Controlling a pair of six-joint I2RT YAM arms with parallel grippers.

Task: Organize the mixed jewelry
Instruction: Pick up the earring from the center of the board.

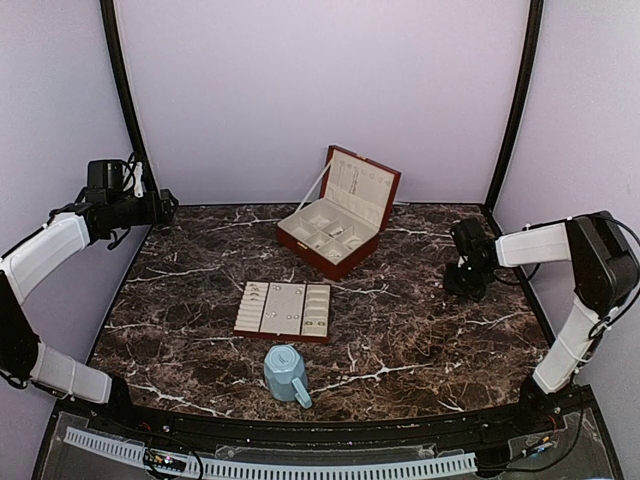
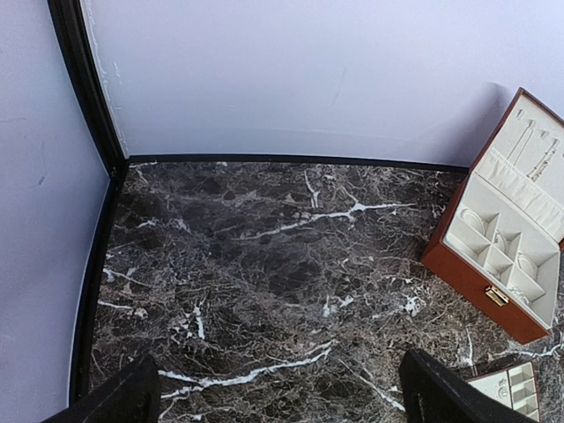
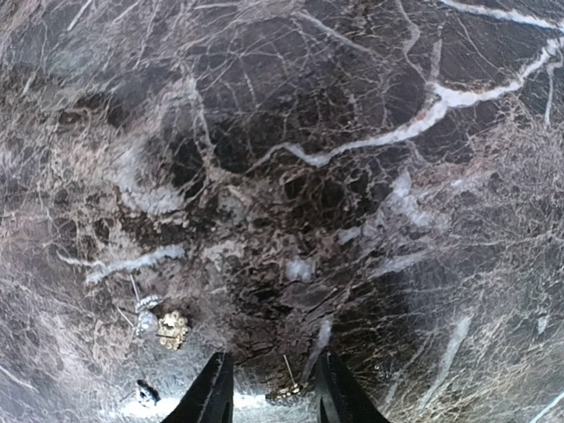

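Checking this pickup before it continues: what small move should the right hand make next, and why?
Probably close the right hand on the tiny jewelry piece. Its fingers hang low over the marble table with a gap between them, and that piece lies in the gap, apparently not yet pinched. Other small bits lie off to one side, outside the fingers.

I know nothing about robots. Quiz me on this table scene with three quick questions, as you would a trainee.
1. True or false: the jewelry box has its lid up.
2. What lies on the near side of the tray, toward the arms' bases? A. a bowl B. a light-blue mug C. a spoon
3. Which arm's fingers straddle a tiny piece of jewelry?

Key: 1 true; 2 B; 3 right.
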